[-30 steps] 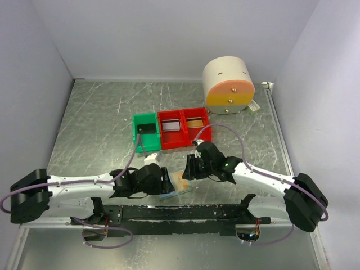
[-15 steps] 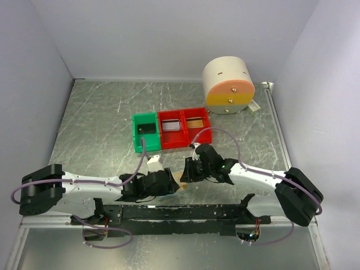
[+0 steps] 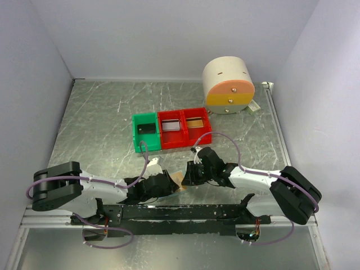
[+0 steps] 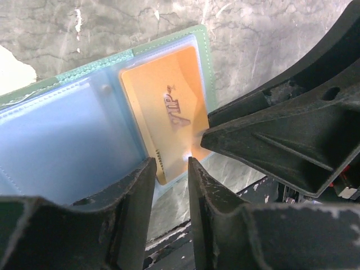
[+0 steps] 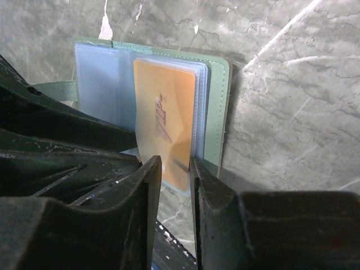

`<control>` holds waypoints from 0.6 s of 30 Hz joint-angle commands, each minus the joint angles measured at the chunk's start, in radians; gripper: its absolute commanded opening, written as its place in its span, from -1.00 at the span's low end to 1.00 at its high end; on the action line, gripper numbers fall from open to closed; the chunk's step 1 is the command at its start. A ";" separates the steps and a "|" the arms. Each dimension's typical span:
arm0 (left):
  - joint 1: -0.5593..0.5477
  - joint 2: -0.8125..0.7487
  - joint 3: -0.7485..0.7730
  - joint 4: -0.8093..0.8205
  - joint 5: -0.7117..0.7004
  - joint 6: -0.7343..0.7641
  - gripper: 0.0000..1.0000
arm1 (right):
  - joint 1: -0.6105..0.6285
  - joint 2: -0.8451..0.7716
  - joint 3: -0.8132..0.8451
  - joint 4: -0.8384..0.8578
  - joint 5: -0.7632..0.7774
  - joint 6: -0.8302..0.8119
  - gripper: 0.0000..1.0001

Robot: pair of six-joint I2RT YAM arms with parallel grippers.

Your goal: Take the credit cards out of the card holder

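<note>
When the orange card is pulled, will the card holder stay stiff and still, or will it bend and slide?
The card holder looks like thin, translucent soft plastic, so it probably bends easily. Lying flat on the smooth table, it likely slides along with the orange card unless pinned.

Slim white links are seen on the left arm and right arm, capped at the shoulders by bulky black joint housings; the wrists are black too. A lilac cable is run along each arm and loops free near the wrist. Both arms are mounted on a black base rail, with thin orange-red wiring seen under it. The left gripper and right gripper are fitted with matte black moulded fingers, edges scuffed pale. Triangular stiffening webs and a round hole are moulded into the flanks. A small lit spot by the right base is possibly an indicator LED.
</note>
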 commanded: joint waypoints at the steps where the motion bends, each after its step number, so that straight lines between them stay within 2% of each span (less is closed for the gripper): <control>1: 0.001 0.006 -0.034 0.070 -0.017 -0.041 -0.20 | 0.014 0.037 -0.050 -0.005 0.003 0.002 -0.45; 7: 0.001 -0.030 -0.053 0.027 -0.026 -0.075 -0.08 | 0.013 0.068 -0.044 -0.008 0.018 -0.010 -0.45; 14: -0.001 0.020 0.057 -0.160 -0.040 -0.079 -0.04 | 0.013 0.087 -0.026 -0.022 0.029 -0.015 -0.45; 18: -0.001 -0.009 0.071 -0.216 -0.052 -0.093 -0.02 | 0.013 0.086 -0.024 -0.035 0.043 -0.016 -0.46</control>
